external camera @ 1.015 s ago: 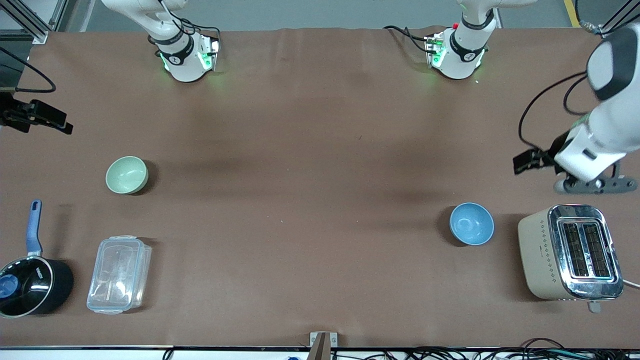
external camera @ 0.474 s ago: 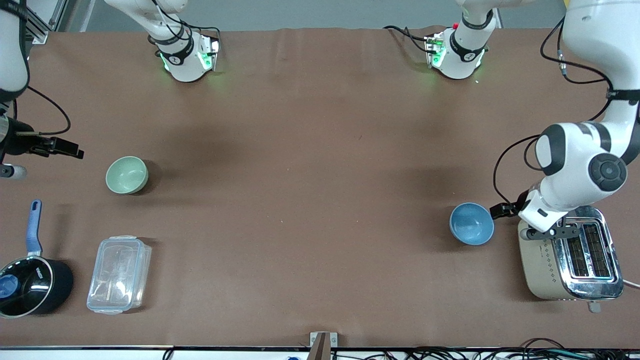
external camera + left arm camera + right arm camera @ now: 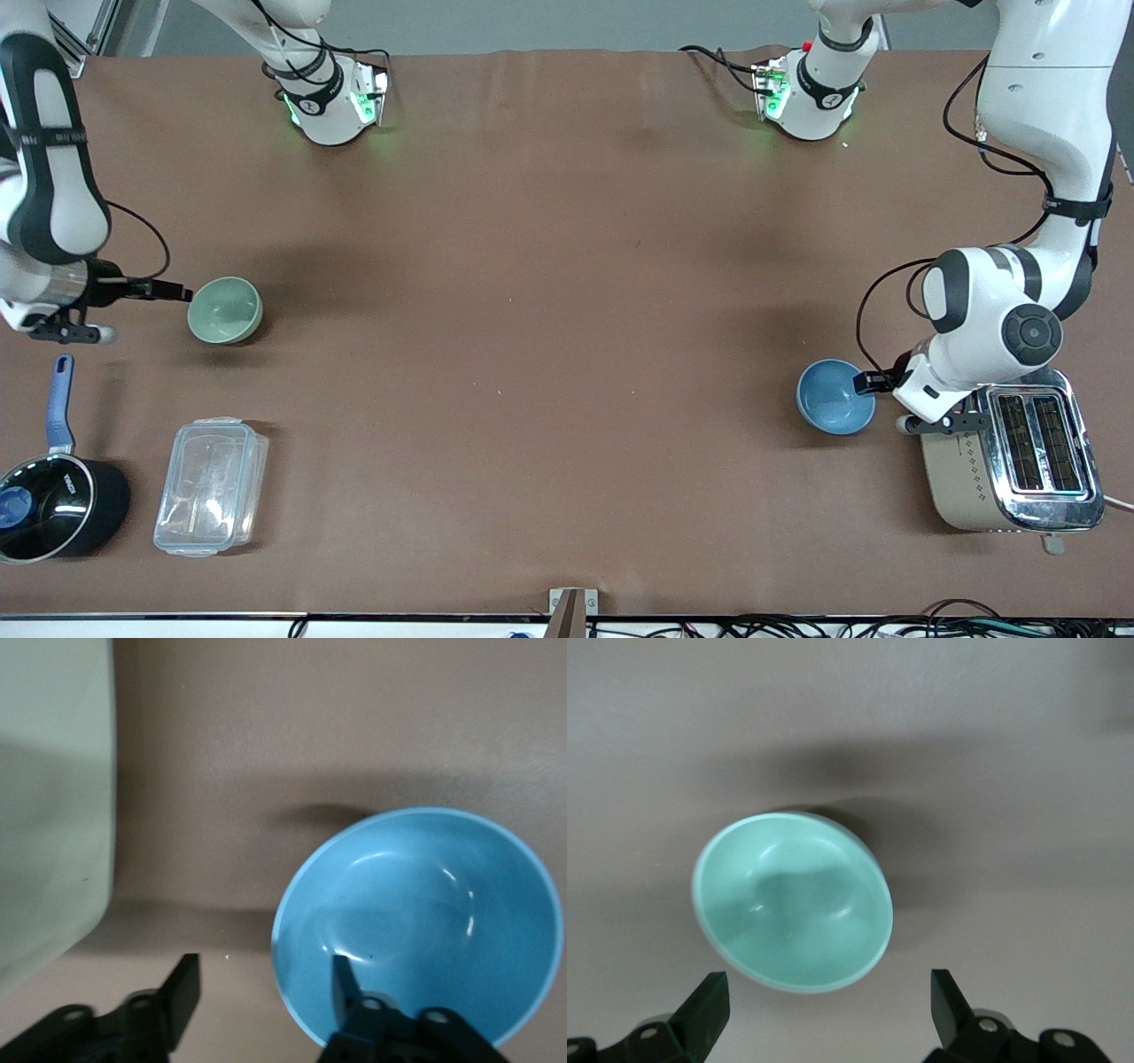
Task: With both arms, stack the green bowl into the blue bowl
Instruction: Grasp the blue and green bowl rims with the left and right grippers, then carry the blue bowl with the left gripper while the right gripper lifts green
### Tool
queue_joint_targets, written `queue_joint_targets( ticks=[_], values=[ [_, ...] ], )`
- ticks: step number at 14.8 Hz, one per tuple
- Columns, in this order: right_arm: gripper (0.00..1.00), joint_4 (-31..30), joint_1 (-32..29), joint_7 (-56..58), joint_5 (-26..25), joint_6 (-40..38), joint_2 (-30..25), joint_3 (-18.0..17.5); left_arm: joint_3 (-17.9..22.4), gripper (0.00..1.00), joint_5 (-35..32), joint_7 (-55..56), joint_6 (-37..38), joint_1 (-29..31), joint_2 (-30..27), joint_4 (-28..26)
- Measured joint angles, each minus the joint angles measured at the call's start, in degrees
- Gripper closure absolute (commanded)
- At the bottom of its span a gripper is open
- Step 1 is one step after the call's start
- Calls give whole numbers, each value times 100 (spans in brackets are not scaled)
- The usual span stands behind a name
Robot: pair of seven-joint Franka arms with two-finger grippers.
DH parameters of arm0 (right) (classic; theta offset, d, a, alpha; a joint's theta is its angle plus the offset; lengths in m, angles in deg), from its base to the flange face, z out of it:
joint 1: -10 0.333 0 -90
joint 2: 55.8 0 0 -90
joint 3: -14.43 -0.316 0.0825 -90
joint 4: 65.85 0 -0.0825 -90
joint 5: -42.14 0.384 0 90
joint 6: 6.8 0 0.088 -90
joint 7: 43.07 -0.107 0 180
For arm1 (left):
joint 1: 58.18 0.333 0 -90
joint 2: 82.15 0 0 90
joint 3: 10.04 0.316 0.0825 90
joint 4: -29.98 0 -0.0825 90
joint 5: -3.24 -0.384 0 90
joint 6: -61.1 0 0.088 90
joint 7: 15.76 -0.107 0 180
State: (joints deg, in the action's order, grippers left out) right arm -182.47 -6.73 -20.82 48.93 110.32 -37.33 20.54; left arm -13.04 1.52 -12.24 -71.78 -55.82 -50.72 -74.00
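The green bowl (image 3: 225, 309) stands upright toward the right arm's end of the table. My right gripper (image 3: 175, 291) is open and empty, still above the bowl and coming down. In the right wrist view the green bowl (image 3: 793, 901) lies just ahead of my right gripper (image 3: 826, 1001), not between the fingers. The blue bowl (image 3: 835, 396) stands upright beside the toaster. My left gripper (image 3: 866, 382) is open at its rim. In the left wrist view my left gripper (image 3: 263, 985) straddles the rim of the blue bowl (image 3: 416, 921), with one finger (image 3: 341, 979) over the inside and the other outside.
A beige toaster (image 3: 1001, 452) stands close beside the blue bowl, under the left arm's wrist; it also shows in the left wrist view (image 3: 49, 815). A black saucepan with a blue handle (image 3: 53, 496) and a clear plastic container (image 3: 211, 486) lie nearer the front camera than the green bowl.
Both arms have swung in and come down. The right gripper has come down toward the green bowl but is still above it. The left gripper has moved from above the toaster to the blue bowl's rim.
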Motion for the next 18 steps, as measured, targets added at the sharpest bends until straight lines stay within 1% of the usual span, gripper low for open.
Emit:
queue_joint_targets(
  ticks=[1,2,3,4,5,6,7,8,9,11,13,15,16,18],
  values=[
    [1,3,-81,210,98,65,274,0,-6,81,0,0,-2,-3,59,20],
    [3,5,-153,385,169,110,517,0,-18,88,0,0,-2,-7,128,48],
    [7,14,-210,571,257,139,725,-1,-30,93,0,0,-7,-18,199,85],
    [36,21,-251,756,357,147,868,-2,-37,96,0,0,-15,-36,265,136],
    [69,31,-275,890,425,148,947,-3,-43,97,1,3,-29,-56,312,204],
    [84,43,-284,955,449,145,972,-4,-85,99,1,2,4,-63,312,289],
    [94,60,-285,975,455,135,970,-8,-162,99,1,3,73,-65,296,380],
    [97,76,-285,978,461,125,969,-17,-289,99,1,16,180,-61,290,478],
    [99,89,-285,979,467,122,969,-26,-443,99,2,87,307,-64,277,577],
    [99,123,-286,981,474,120,969,-36,-849,99,2,508,561,-88,189,765],
    [99,156,-286,982,479,112,969,-39,-1372,100,1,1329,763,-137,96,882],
    [98,178,-286,984,487,74,967,-44,-1780,100,1,2369,817,-350,97,939],
    [98,200,-286,986,489,23,957,-50,-1874,100,1,2853,819,-558,127,945],
    [98,314,-278,989,497,-176,841,-75,-1924,100,1,3551,817,-1051,255,980]
  ],
)
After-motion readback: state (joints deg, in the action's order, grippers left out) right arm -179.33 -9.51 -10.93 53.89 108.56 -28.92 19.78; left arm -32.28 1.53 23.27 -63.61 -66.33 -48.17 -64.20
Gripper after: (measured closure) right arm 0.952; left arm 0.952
